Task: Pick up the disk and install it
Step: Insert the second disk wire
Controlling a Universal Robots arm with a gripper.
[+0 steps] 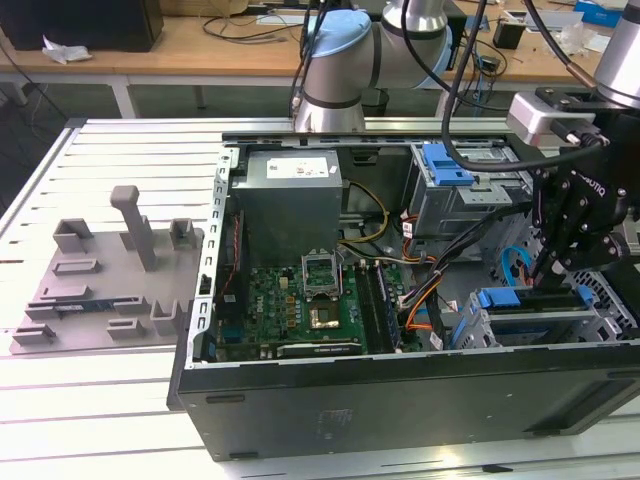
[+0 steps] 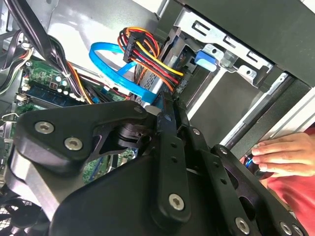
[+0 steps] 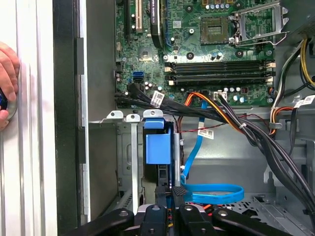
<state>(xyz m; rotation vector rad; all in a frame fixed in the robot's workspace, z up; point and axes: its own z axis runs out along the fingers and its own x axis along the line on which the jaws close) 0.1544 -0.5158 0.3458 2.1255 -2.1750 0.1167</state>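
Note:
The disk (image 1: 530,305) sits in the drive cage at the front corner of the open computer case, on the exterior view's right, with its blue side rails showing. In the first wrist view the disk (image 3: 158,147) appears edge-on, a blue rail along its side, standing inside the metal cage (image 3: 133,162). My gripper (image 1: 548,270) hangs just above this cage. Its fingertips (image 3: 179,191) are drawn together right at the disk's near end, beside the looping blue data cable (image 3: 216,192). In the second wrist view the gripper (image 2: 170,101) points into the same corner with both fingers side by side.
The case holds a motherboard (image 1: 300,310), a grey power-supply box (image 1: 290,200), a second bay with a blue clip (image 1: 445,165) and thick cable bundles (image 3: 221,113). A person's hand (image 2: 285,155) rests just outside the case wall. A grey fixture plate (image 1: 100,290) lies on the exterior view's left.

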